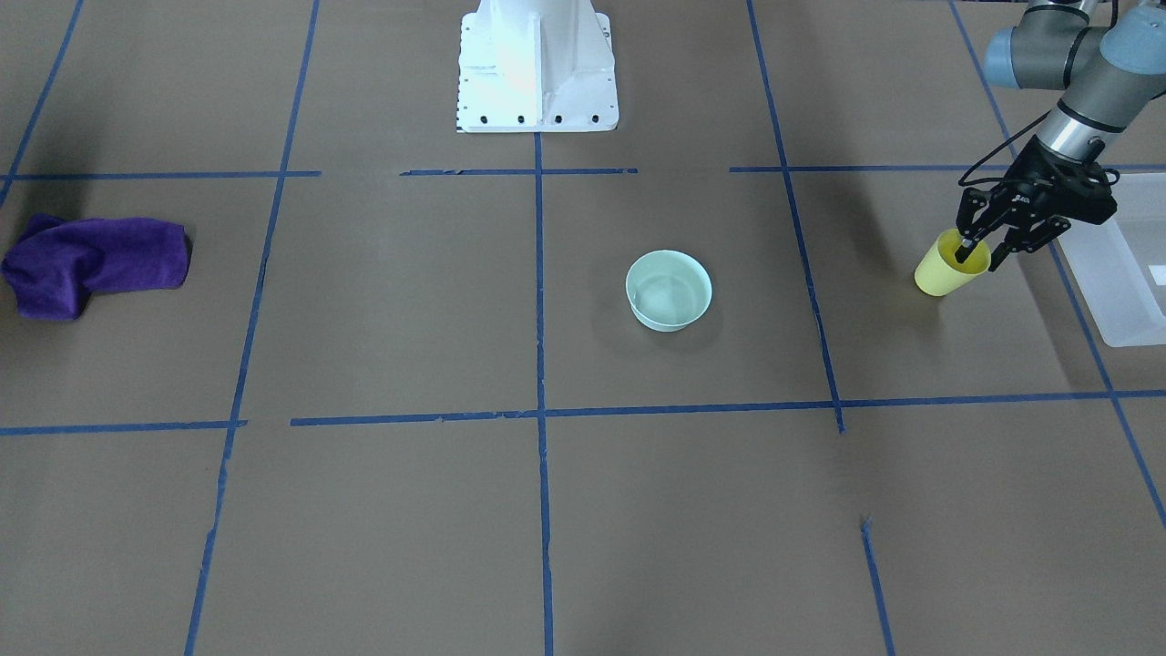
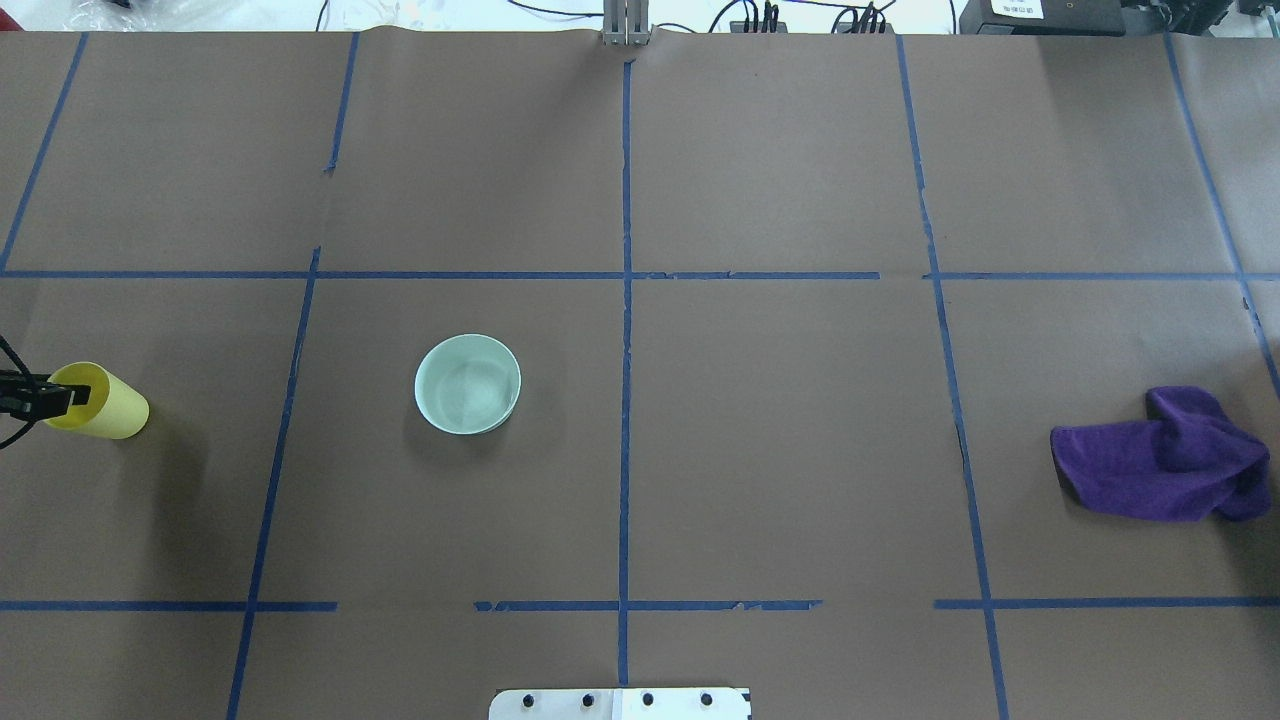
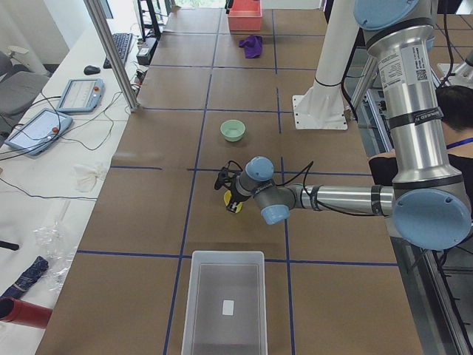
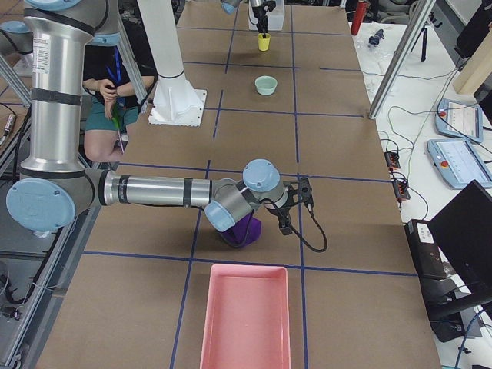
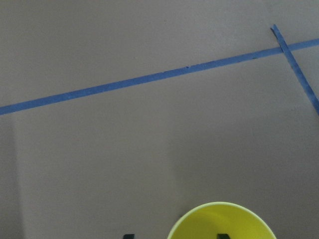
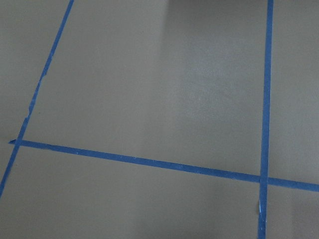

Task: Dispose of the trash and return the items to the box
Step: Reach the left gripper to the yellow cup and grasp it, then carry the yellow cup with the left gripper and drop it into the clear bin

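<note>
The pale mint-green bowl stands upright and empty near the table's middle, also seen in the overhead view. A yellow cup stands near the translucent white box. My left gripper is open and straddles the cup's rim, one finger inside and one outside. The left wrist view shows the cup with the two fingertips set apart. My right gripper hangs over a purple cloth; it shows only in the exterior right view, and it is open.
The purple cloth lies crumpled at the table's right end. A pink tray sits beyond it at that end. The robot's white base stands at the table's edge. An operator sits behind the robot.
</note>
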